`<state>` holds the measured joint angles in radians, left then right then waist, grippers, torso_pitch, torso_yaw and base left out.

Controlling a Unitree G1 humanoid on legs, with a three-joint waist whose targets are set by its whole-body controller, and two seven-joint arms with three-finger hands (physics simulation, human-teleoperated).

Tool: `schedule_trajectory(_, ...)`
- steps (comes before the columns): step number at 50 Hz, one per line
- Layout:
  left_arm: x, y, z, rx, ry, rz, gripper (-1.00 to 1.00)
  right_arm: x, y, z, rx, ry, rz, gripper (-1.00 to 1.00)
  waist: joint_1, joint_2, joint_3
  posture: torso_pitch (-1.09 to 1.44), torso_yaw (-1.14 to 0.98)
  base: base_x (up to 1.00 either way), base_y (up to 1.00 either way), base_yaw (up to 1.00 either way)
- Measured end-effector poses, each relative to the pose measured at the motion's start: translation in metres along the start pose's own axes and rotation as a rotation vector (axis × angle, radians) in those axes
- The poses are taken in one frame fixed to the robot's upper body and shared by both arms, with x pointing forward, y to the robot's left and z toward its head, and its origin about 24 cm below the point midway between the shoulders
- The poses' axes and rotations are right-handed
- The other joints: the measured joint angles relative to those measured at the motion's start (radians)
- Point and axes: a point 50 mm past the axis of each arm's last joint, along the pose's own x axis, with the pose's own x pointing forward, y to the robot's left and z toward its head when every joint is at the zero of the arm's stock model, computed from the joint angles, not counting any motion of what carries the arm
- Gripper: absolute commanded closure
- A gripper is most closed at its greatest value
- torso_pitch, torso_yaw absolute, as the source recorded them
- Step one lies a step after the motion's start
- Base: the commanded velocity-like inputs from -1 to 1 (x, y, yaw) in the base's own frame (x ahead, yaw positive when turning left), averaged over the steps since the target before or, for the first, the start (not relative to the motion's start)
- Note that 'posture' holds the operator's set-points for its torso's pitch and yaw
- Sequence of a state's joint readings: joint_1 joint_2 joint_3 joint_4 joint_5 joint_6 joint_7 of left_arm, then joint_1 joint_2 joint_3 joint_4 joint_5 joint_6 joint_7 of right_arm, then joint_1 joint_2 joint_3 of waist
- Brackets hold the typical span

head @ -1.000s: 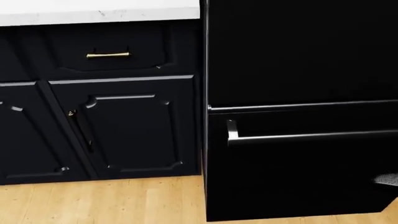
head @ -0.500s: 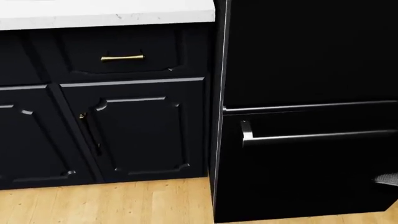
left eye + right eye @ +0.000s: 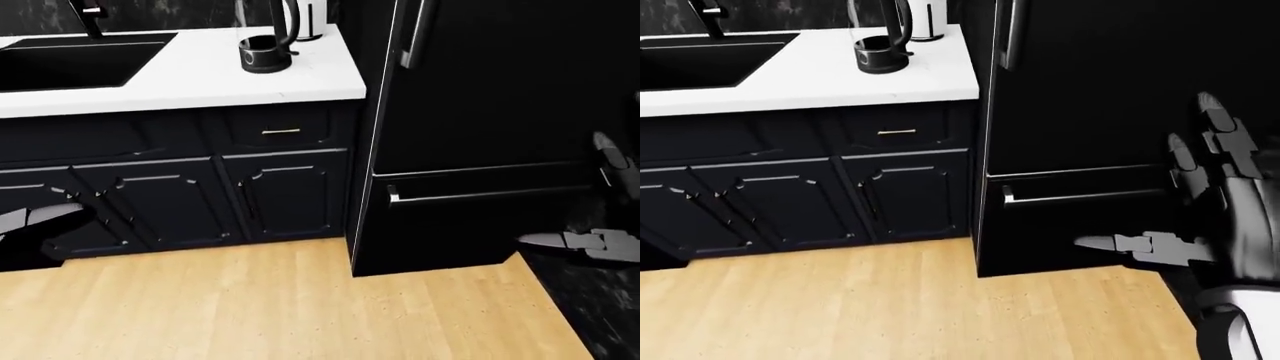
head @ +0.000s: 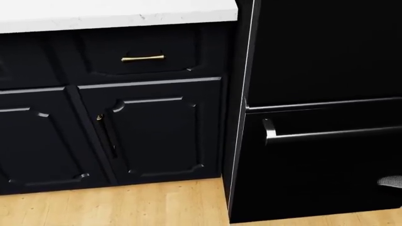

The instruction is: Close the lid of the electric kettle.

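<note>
The electric kettle, a clear jug with a black base and handle, stands on the white counter near its right end, at the top of the left-eye view. Its top is cut off by the picture's edge, so the lid is hidden. My right hand is low at the right of the right-eye view, before the black fridge, fingers spread and empty, far from the kettle. Only grey fingers of my left hand show at the left edge of the left-eye view.
A black sink with a tap is set in the counter left of the kettle. A white cylinder stands behind the kettle. Dark cabinets with a brass drawer pull run below. Wooden floor lies between me and them.
The whole head view has shifted: cabinets and fridge edge now sit further right in the picture, so the camera has moved left. Nothing on the counter has moved.
</note>
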<state>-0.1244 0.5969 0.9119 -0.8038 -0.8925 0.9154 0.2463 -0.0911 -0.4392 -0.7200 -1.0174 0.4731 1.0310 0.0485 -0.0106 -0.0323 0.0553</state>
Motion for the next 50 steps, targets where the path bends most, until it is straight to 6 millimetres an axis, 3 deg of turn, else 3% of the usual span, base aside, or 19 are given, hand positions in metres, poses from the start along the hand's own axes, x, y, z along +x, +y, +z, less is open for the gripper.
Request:
schedule_trajectory(2,0.0,0.0,0.001,0.003,0.003,-0.004,-1.0,0.001,-0.001,-0.001,-0.002,0.01,-0.004,-0.96,0.003,0.0,-0.01,0.0,0.0,0.0,0.2,0.0)
schedule_trajectory(4,0.0,0.001,0.005,0.007,-0.017,0.003,-1.0,0.0,-0.001,0.003,-0.012,-0.01,-0.007,-0.96,0.007,0.018,-0.01,0.0,0.0,0.0,0.2,0.0)
schedule_trajectory(7,-0.001,0.001,0.008,0.011,-0.04,0.007,-1.0,-0.001,-0.001,0.005,-0.017,-0.03,-0.009,-0.96,0.004,0.061,-0.002,0.0,0.0,0.0,0.19,0.0)
schedule_trajectory(9,-0.001,0.001,0.008,0.012,-0.041,0.004,-1.0,0.0,-0.001,0.005,-0.017,-0.03,-0.005,-0.96,0.004,0.105,-0.008,0.0,0.0,0.0,0.2,0.0)
schedule_trajectory(12,0.001,0.005,0.002,0.004,-0.009,0.027,-1.0,0.0,0.004,0.001,0.0,-0.008,0.027,-0.97,0.019,0.092,0.0,0.0,0.0,0.0,0.19,0.0)
schedule_trajectory(14,0.002,0.006,0.0,0.007,0.003,0.037,-1.0,0.001,0.004,0.0,0.0,0.001,0.035,-0.96,0.02,0.082,-0.006,0.0,0.0,0.0,0.19,0.0)
schedule_trajectory(20,0.001,0.003,0.004,0.014,-0.026,0.025,-1.0,-0.001,0.002,0.006,-0.015,-0.034,0.012,-0.96,0.013,0.016,-0.003,0.0,0.0,0.0,0.19,0.0)
schedule_trajectory(22,0.001,0.003,0.005,0.015,-0.028,0.022,-1.0,-0.001,0.003,0.006,-0.016,-0.037,0.015,-0.96,0.013,-0.016,-0.005,0.0,0.0,0.0,0.19,0.0)
schedule_trajectory(24,0.0,0.0,0.002,0.007,-0.019,0.01,-1.0,0.0,0.0,0.003,-0.012,-0.022,0.005,-0.96,-0.001,0.005,0.001,0.0,0.0,0.0,0.19,0.0)
schedule_trajectory(28,0.001,-0.002,0.0,0.009,0.002,-0.01,-1.0,0.001,-0.002,-0.001,-0.009,0.012,-0.013,-0.96,0.003,0.002,-0.012,0.0,0.0,0.0,0.19,0.0)
schedule_trajectory(33,0.0,-0.001,0.006,0.016,-0.035,-0.002,-1.0,0.0,-0.001,0.003,-0.019,-0.021,-0.011,-0.96,0.002,0.072,0.0,0.0,0.0,0.0,0.19,0.0)
schedule_trajectory(35,0.0,0.0,0.007,0.018,-0.038,-0.001,-1.0,0.0,0.0,0.003,-0.015,-0.022,-0.006,-0.96,0.006,0.105,-0.009,0.0,0.0,0.0,0.2,0.0)
schedule_trajectory(39,0.001,0.005,-0.001,0.01,0.006,0.033,-1.0,0.0,0.004,-0.002,-0.002,0.007,0.03,-0.96,0.015,0.084,0.0,0.0,0.0,0.0,0.19,0.0)
schedule_trajectory(47,0.002,0.003,0.001,0.014,-0.018,0.021,-1.0,-0.001,0.003,0.003,-0.016,-0.03,0.011,-0.96,0.011,-0.009,-0.005,0.0,0.0,0.0,0.19,0.0)
schedule_trajectory(50,0.001,0.0,-0.004,0.004,0.003,0.003,-1.0,0.0,0.0,-0.001,-0.011,-0.005,-0.004,-0.96,-0.001,0.007,0.002,0.0,0.0,0.0,0.2,0.0)
